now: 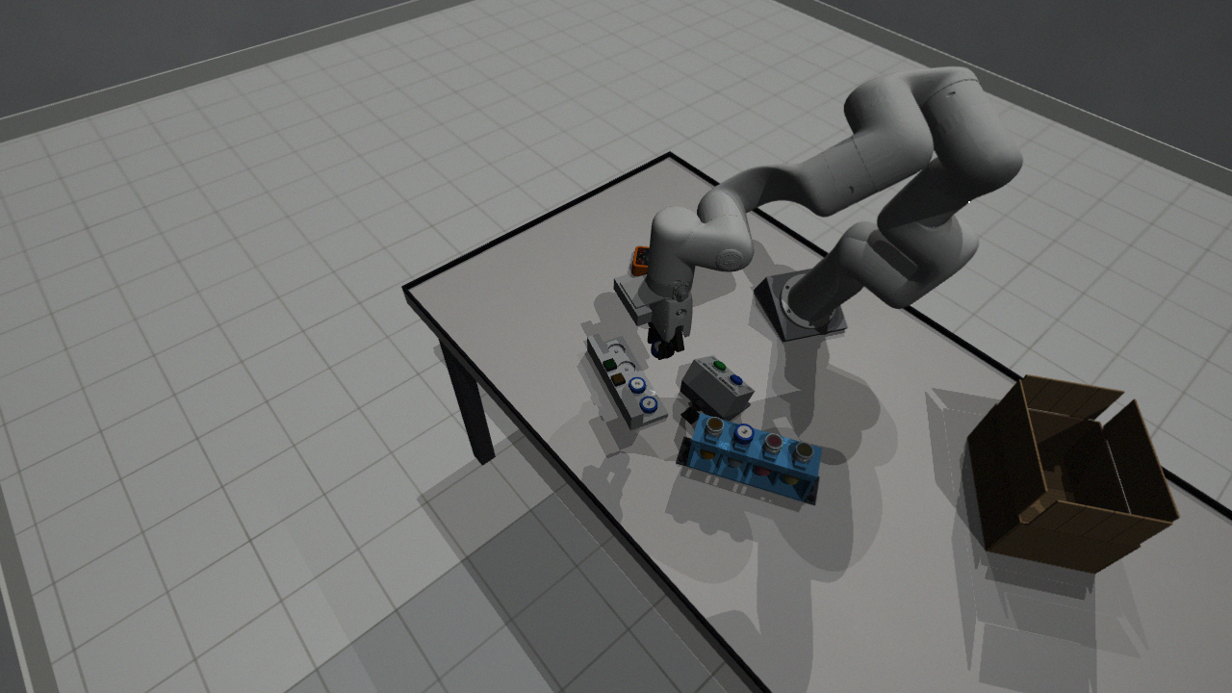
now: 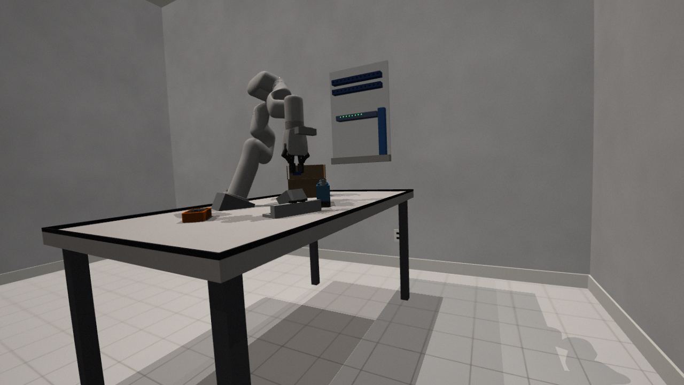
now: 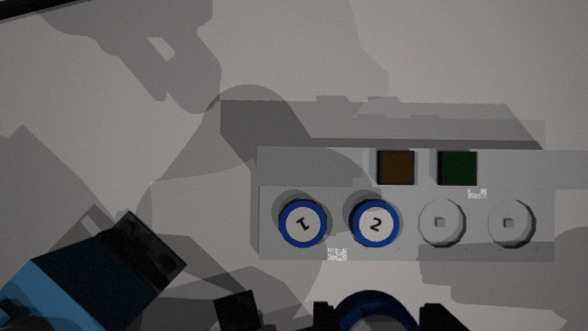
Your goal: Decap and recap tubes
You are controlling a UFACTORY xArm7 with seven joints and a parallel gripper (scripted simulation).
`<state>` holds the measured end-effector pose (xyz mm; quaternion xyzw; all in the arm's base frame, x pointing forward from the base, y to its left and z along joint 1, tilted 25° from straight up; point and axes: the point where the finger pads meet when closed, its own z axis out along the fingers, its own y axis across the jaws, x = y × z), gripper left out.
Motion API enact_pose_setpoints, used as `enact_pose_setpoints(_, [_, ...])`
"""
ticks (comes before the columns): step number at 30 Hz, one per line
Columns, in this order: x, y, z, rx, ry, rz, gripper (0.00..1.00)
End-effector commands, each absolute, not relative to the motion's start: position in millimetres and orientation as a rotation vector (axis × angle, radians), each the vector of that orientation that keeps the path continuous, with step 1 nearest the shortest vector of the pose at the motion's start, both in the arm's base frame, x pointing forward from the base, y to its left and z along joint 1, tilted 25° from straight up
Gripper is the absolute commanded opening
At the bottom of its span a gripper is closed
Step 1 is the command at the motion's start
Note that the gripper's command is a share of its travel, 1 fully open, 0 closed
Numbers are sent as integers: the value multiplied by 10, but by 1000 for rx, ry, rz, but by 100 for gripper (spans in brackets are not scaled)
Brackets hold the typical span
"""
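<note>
While the white seven-joint robot arm [image 1: 861, 164] reaches over the grey black-edged desk [image 1: 533, 258], step 1 is judged to be in its last part. On the blue block-shaped decapping station [image 1: 749, 471], three tubes stand open. Only one tube, the second from the left in the top view, carries a blue cap [image 1: 742, 433]; counted from the arm's base, that is tube 3, which is to stay capped.

The grey rectangular cap tray [image 3: 268, 248] lies in the middle of the desk, near the station. In it, the blue-rimmed cap marked 1 [image 3: 302, 223] sits in nest 1 and the blue-rimmed cap marked 2 [image 3: 375, 223] sits in nest 2. Both appear flat. Nest 3 [image 3: 441, 222] and nest 4 [image 3: 511, 222] are vacant, and the amber lamp [image 3: 395, 167] and green lamp [image 3: 457, 168] are both unlit.

The gripper [image 3: 378, 318] is closed on a round blue screw cap [image 3: 367, 301], held above the desk just beside the tray. This is judged to be tube 4's cap.

The next move calls for carrying it over nest 4, the end nest, then lowering it mouth down and level before release. Nest 3 lies nearer and must be passed over
</note>
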<state>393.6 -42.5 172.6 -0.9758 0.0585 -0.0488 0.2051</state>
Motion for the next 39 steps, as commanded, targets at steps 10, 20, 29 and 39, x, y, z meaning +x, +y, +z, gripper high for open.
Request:
enact_pose_setpoints(10, [4040, -1251, 1377, -2711, 155, -135, 0])
enact_pose_setpoints(20, [4077, -1692, 1186, -2712, 156, -135, 0])
enact_pose_setpoints(29, [4089, -1651, 1096, -2712, 156, -135, 0])
enact_pose_setpoints(39, [4136, -1490, 732, -2712, 156, -135, 0])
